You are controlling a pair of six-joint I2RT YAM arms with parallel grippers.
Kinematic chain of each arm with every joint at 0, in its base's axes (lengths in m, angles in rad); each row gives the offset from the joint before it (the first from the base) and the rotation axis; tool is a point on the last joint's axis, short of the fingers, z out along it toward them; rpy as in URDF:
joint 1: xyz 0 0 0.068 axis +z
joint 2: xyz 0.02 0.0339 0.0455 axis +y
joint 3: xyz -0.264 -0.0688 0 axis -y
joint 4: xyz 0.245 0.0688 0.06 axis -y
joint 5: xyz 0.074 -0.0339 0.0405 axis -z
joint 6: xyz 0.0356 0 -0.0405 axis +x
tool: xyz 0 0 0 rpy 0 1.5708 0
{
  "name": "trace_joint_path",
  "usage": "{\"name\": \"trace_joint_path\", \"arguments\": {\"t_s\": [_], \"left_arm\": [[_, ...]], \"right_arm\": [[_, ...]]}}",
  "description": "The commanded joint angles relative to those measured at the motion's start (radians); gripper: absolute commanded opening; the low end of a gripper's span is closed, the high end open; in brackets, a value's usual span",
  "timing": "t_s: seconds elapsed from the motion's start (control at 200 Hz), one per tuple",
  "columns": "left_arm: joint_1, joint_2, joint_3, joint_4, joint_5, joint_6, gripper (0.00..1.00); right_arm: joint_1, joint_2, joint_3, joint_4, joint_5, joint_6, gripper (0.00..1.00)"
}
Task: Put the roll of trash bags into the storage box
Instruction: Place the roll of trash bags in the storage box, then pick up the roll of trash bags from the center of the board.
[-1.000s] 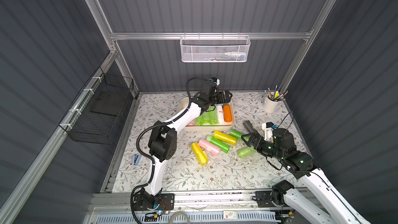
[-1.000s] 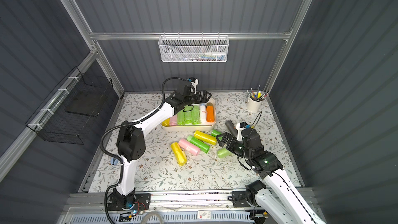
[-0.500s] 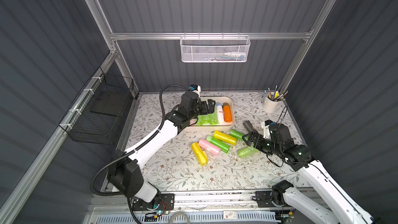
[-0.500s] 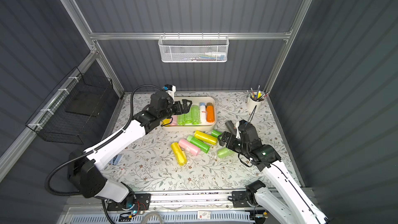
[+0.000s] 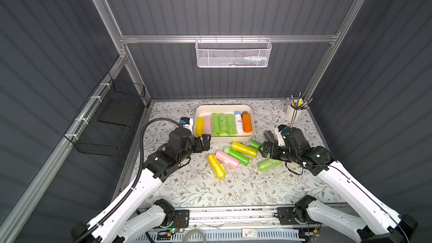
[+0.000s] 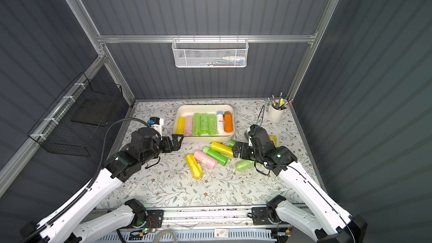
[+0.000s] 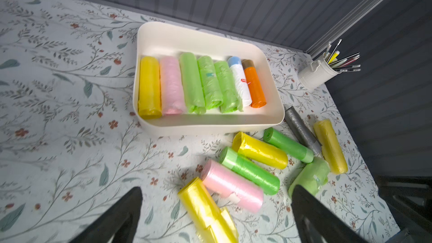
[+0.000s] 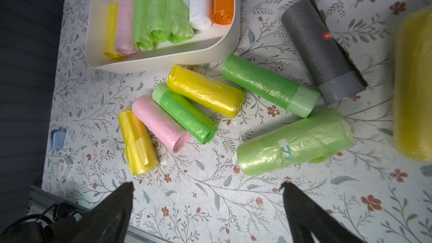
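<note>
In both top views the table [image 5: 187, 190] carries a pale cloth with leaves and small flowers, closed in by dark grey ribbed walls [image 5: 210, 8]. A white mesh basket [image 5: 232, 54] hangs at upper centre, and a black wire basket [image 5: 109, 122] hangs at the left. A cup [image 5: 294, 113] of pens stands at the right. The box [image 5: 224, 106] sits in the middle and holds seven rolls [image 5: 224, 123] side by side: yellow, pink, three green, white, orange. The loose rolls [image 5: 233, 157] lie on the cloth just below the box. The left gripper [image 5: 203, 141] is at the box's lower left corner. The right gripper [image 5: 263, 150] is just above a pale green roll [image 5: 267, 164].

In the left wrist view the fingers [image 7: 117, 218] stand wide apart over the cloth and hold nothing.

In the right wrist view the fingers [image 8: 112, 211] are also spread and empty. The pale green roll lies ahead of them, untouched, and a grey roll [image 8: 320, 50] lies beside the box.
</note>
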Motion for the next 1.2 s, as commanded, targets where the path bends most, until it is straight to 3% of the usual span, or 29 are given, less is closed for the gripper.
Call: {"name": "trace_joint_path", "arguments": {"t_s": [0.0, 0.185, 0.39, 0.61, 0.85, 1.021, 1.196], "left_arm": [[-0.003, -0.075, -0.08, -0.115, 0.003, -0.044, 1.0], [-0.003, -0.205, -0.219, -0.13, 0.058, -0.109, 1.0], [-0.001, -0.355, -0.332, -0.17, 0.009, -0.177, 1.0], [-0.001, -0.472, -0.441, -0.118, 0.116, -0.282, 1.0], [-0.001, -0.54, -0.453, -0.19, 0.136, -0.381, 1.0], [-0.003, -0.632, -0.463, -0.238, 0.106, -0.443, 1.0], [-0.003, -0.577, -0.453, -0.238, 0.122, -0.437, 1.0]], "right_arm": [[0.056, 0.056, 0.021, 0.021, 0.06, 0.016, 0.99], [0.155, 0.179, 0.044, 0.087, 0.086, 0.075, 0.99], [0.275, 0.313, 0.05, 0.191, 0.116, 0.148, 0.99], [0.369, 0.474, 0.135, 0.255, 0.064, 0.182, 0.99], [0.408, 0.628, 0.221, 0.321, -0.028, 0.141, 0.99], [0.419, 0.698, 0.25, 0.337, -0.067, 0.131, 0.91], [0.428, 0.721, 0.247, 0.345, -0.075, 0.131, 0.81]]}}
